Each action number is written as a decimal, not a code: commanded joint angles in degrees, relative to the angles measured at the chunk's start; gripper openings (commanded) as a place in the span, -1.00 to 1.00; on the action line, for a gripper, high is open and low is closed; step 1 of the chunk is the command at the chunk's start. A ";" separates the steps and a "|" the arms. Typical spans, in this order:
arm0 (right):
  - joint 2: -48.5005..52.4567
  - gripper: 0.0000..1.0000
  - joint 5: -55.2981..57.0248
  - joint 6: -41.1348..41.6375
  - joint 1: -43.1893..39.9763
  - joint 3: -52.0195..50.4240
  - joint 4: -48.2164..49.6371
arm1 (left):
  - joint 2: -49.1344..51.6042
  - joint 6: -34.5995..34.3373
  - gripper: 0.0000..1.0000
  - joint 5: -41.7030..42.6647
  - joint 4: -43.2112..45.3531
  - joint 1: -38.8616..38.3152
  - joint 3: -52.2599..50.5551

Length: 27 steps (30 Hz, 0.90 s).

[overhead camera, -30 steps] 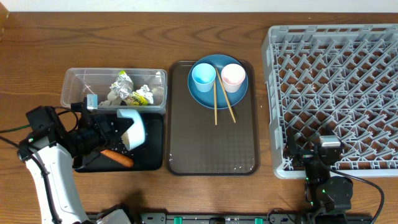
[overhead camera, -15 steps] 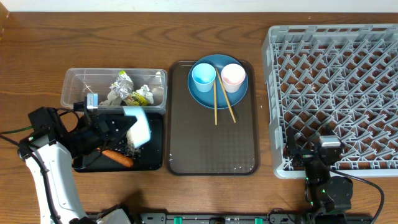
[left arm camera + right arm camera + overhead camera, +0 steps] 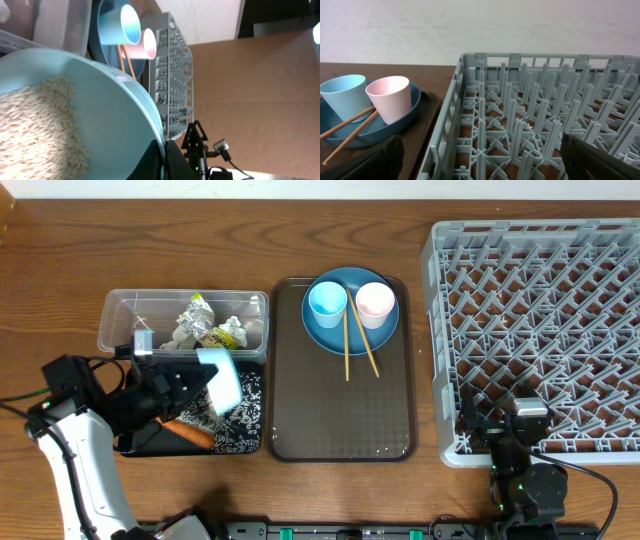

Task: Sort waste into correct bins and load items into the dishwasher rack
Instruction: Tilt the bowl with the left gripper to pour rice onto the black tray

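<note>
The left gripper's point(image 3: 195, 387) jaws clamp the bowl point(image 3: 222, 380), tipped over the black tray point(image 3: 150, 448). Rice point(image 3: 245, 405) lies in both, near the carrot point(image 3: 190, 433). The tub point(image 3: 120, 315) holds tissue point(image 3: 185, 330) and wrapper point(image 3: 222, 336). The plate point(image 3: 335, 335) carries blue cup point(image 3: 327, 302), pink cup point(image 3: 375, 302) and chopsticks point(image 3: 348, 345). The right gripper point(image 3: 497, 423), jaws apart, sits at the rack's point(image 3: 540, 300) near edge.

You have bare brown tray point(image 3: 340, 420) in front of the chopsticks point(image 3: 347, 350), a strip of table point(image 3: 424, 330) between tray and rack point(image 3: 530, 280), tilted pale blue bowl point(image 3: 222, 380) and left gripper point(image 3: 195, 390) crowding the black tray point(image 3: 263, 420), clear tub point(image 3: 115, 315) just behind.
</note>
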 commanded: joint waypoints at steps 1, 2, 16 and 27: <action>-0.09 0.98 -0.07 0.81 -0.04 -0.13 -0.11 | 0.31 0.98 -0.88 3.23 -0.31 2.36 -0.35; -0.09 0.99 -0.04 0.81 -0.04 -0.13 -0.11 | 0.31 0.96 -0.86 4.33 -0.35 3.15 -0.35; -0.09 0.98 -0.07 0.81 -0.04 -0.13 -0.11 | 0.28 1.03 -0.88 8.46 -5.18 6.14 -0.35; -0.09 0.99 -0.07 0.81 -0.04 -0.13 -0.13 | 0.26 3.17 -0.88 9.53 -7.10 6.29 -0.35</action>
